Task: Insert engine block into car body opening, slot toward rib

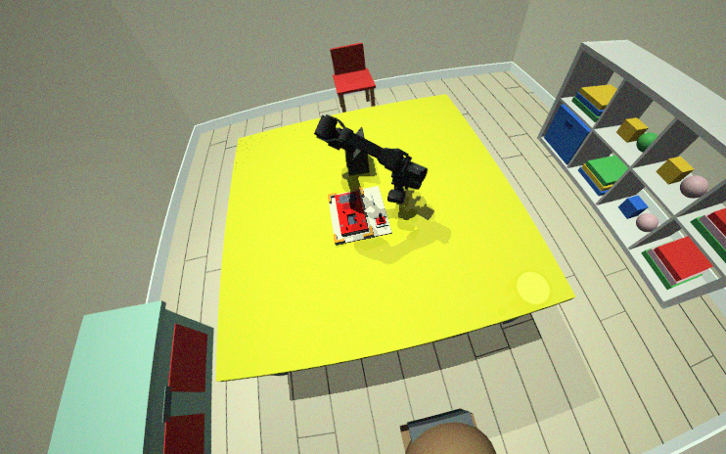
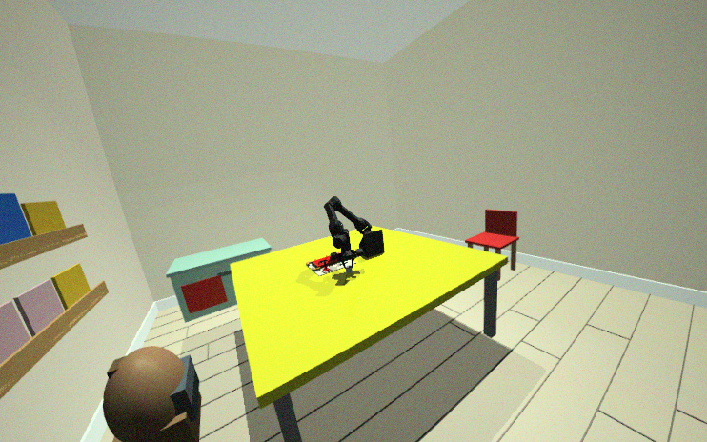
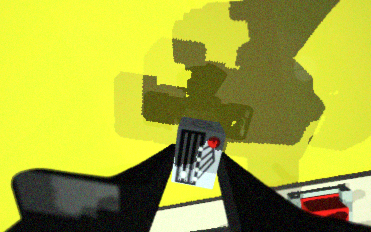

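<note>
The engine block (image 3: 193,156) is a small grey block with dark slots on top and a red round cap. My gripper (image 3: 196,152) is shut on it, one black finger against each side. In the exterior view the block (image 2: 349,270) shows under the fingers, beside the white board; whether it touches the table cannot be told. In the top view the arm hides it. The red car body (image 1: 345,224) lies on the board to the left of the gripper in that view, with a dark grey recess near its middle. The rib is too small to make out.
The white board (image 1: 384,230) (image 3: 369,197) has orange and black corner pieces around the car body. A red piece with a black upright part (image 1: 381,219) stands on the board on the side near the gripper. All this is on the yellow table (image 1: 297,304) (image 2: 313,329).
</note>
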Controlling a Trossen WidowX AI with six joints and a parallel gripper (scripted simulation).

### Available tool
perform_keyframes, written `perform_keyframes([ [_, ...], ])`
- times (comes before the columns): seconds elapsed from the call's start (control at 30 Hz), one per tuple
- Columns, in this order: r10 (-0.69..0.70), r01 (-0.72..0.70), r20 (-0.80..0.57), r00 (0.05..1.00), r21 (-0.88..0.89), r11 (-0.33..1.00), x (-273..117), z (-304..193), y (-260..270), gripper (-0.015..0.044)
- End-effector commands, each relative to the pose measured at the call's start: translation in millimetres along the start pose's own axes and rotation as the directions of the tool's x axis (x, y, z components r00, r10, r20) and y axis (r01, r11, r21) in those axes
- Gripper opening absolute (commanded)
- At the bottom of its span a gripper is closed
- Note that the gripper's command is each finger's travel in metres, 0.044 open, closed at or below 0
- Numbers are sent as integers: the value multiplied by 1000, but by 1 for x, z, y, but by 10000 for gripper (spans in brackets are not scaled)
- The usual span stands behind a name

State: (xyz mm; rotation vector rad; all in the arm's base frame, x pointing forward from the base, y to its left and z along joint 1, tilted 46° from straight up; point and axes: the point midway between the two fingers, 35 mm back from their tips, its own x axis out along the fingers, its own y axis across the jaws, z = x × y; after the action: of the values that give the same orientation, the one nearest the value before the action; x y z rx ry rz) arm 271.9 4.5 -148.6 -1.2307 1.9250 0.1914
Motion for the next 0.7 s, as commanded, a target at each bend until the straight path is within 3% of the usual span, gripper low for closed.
perform_keyframes([
  [0.0, -22, 22, 26, 999, -19, 1000, -12, 4, -2, 0],
  [0.67, -10, 10, 20, 1000, -13, 1000, -66, 8, -4, 0],
])
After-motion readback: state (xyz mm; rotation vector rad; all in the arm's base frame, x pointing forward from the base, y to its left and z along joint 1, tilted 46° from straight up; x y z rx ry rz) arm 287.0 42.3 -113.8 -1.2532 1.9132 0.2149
